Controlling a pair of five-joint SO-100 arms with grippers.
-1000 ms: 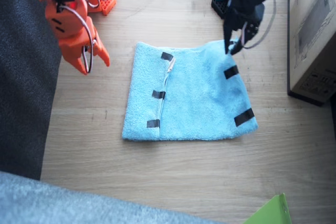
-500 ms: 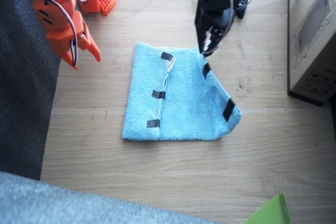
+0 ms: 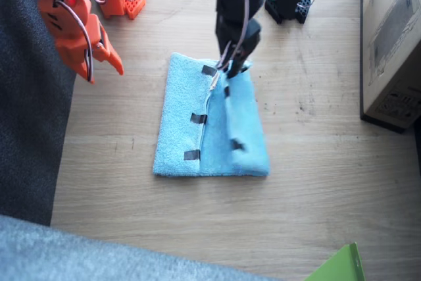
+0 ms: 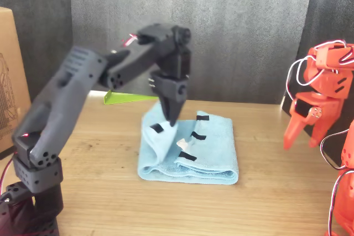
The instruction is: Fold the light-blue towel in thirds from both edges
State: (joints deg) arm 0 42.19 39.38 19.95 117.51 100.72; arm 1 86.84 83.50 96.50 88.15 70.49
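The light-blue towel [image 3: 184,116] [image 4: 215,156] lies mid-table. One short edge lies folded onto its middle, with three black strips [image 3: 198,118] in a row. My left gripper [image 3: 230,68] [image 4: 171,121], the black one, is shut on the far corner of the other edge [image 3: 231,113] and holds it raised over the towel, so that third stands as a tilted flap. My right gripper [image 3: 104,74] [image 4: 301,136], the orange one, hangs open above the table's side, apart from the towel.
A cardboard box [image 3: 395,44] stands at the table's side beyond the left arm. Dark grey fabric [image 3: 29,129] borders the opposite side. A green sheet corner [image 3: 339,268] shows at the near edge. Arm bases and cables sit along the far edge.
The left gripper has carried the towel's edge across towards the folded side, and the flat third has become a raised flap. The right arm drew back a little.
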